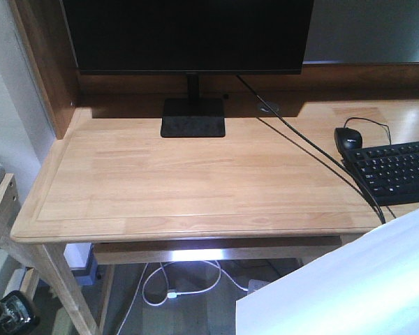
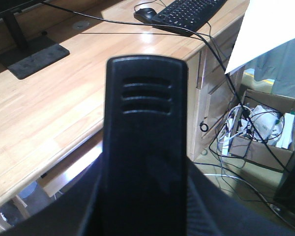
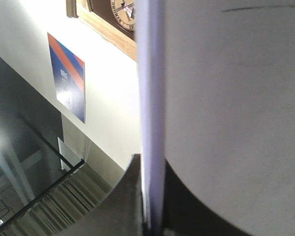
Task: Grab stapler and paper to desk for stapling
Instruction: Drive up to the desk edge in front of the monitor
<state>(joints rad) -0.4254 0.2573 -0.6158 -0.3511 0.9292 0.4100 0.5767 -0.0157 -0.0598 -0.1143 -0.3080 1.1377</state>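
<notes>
The black stapler (image 2: 145, 123) fills the middle of the left wrist view, its ribbed end pointing up. My left gripper (image 2: 146, 182) is shut on it, with dark fingers on both sides, held off the front edge of the light wooden desk (image 2: 49, 108). The paper (image 3: 226, 98) stands edge-on in the right wrist view, and my right gripper (image 3: 151, 201) is shut on its lower edge. In the front view the white paper (image 1: 349, 279) hangs at the lower right, in front of and below the desk (image 1: 195, 181) rim. Neither gripper's jaws show in the front view.
A monitor (image 1: 188, 35) on a black stand (image 1: 193, 117) sits at the back of the desk. A black keyboard (image 1: 394, 171) and mouse (image 1: 348, 138) lie at the right, with a cable (image 1: 314, 150) running across. A cardboard box (image 2: 265, 128) and loose cables are on the floor.
</notes>
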